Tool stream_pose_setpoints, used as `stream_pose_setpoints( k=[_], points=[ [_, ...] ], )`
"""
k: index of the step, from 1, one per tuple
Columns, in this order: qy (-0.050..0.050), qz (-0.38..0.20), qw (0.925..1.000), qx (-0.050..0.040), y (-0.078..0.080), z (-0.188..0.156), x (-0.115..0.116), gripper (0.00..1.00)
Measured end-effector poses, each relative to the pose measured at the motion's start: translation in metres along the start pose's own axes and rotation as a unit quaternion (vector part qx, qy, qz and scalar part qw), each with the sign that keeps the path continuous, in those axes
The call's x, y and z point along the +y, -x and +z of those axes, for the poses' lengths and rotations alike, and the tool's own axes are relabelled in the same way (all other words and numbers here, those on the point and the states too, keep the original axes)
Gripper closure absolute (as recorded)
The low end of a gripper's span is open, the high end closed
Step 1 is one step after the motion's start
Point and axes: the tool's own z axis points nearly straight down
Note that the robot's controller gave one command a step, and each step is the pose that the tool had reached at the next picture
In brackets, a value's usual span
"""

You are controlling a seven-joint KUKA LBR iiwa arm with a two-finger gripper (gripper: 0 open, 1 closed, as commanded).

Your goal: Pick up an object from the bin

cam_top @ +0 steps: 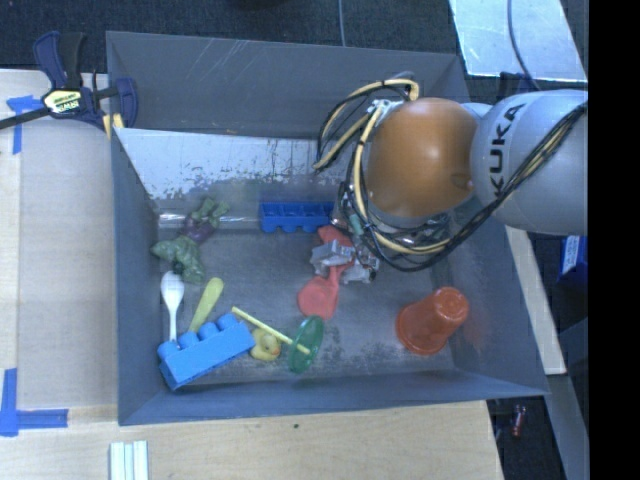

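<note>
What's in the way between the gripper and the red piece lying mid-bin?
Nothing visible. The gripper sits right next to the red piece; the blue brick and orange cup lie apart from both.

Scuffed matt grey metal bin; blue brick glossy plastic; orange cup plastic, probably translucent.

Arm: grey, enters over the bin's right edge.
Wrist cover: orange, cables looped round it.
Gripper: pointing down near the bin's centre.
</note>
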Motion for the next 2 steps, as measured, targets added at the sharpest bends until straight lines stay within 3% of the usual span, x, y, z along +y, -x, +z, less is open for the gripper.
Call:
stream_pose_setpoints(
  k=[1, 2],
  points=[
    [0.004, 0.005, 1.0000, 0.0021, -0.006, -0.056, 0.003, 1.00],
    [0.003, 0.009, 1.0000, 0.0017, -0.006, -0.148, -0.007, 1.00]
  ],
)
